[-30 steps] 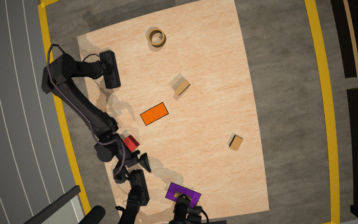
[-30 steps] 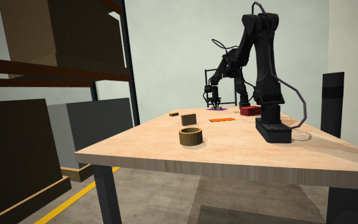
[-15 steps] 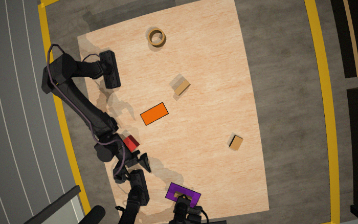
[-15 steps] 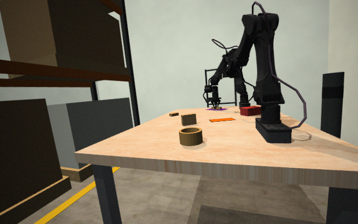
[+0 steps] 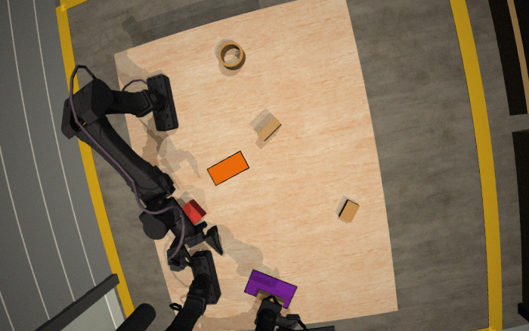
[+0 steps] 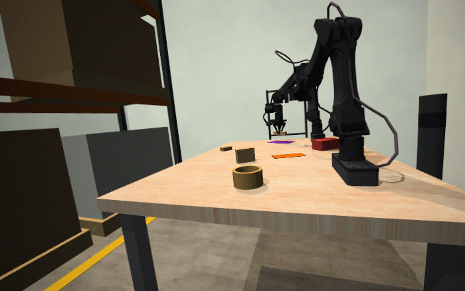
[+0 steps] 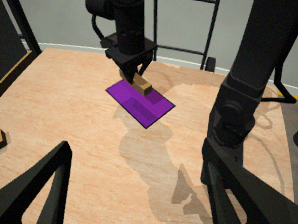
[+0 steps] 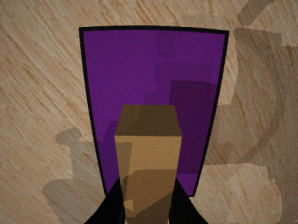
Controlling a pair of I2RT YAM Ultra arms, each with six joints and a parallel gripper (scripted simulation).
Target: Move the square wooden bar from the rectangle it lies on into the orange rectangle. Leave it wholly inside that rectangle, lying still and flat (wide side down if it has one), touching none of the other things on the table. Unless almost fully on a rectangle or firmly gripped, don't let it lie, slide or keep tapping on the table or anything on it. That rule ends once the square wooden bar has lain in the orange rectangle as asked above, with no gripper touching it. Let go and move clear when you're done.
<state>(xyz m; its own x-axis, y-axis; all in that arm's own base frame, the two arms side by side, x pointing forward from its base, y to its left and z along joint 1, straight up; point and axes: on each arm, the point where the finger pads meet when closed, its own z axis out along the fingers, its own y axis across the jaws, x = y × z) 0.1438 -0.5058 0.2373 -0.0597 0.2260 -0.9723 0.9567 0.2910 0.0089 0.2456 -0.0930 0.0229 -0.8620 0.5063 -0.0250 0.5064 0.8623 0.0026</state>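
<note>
The square wooden bar [image 8: 148,169] is held between the fingers of my right gripper, a little above the purple rectangle [image 8: 154,90]. From above, the bar [image 5: 267,295] shows at the near edge of the purple rectangle [image 5: 270,288], under the right gripper [image 5: 269,302]. In the left wrist view the bar [image 7: 141,86] hangs over the purple rectangle [image 7: 140,103]. The orange rectangle [image 5: 227,168] lies empty near the table's middle. My left gripper [image 5: 195,247] is open and empty, beside a red block [image 5: 193,211].
A wooden ring [image 5: 230,54] stands near one end of the table. A tan block [image 5: 268,128] lies beyond the orange rectangle, and another tan block [image 5: 348,210] lies near the far side. The left arm's base [image 5: 163,103] stands at the table edge.
</note>
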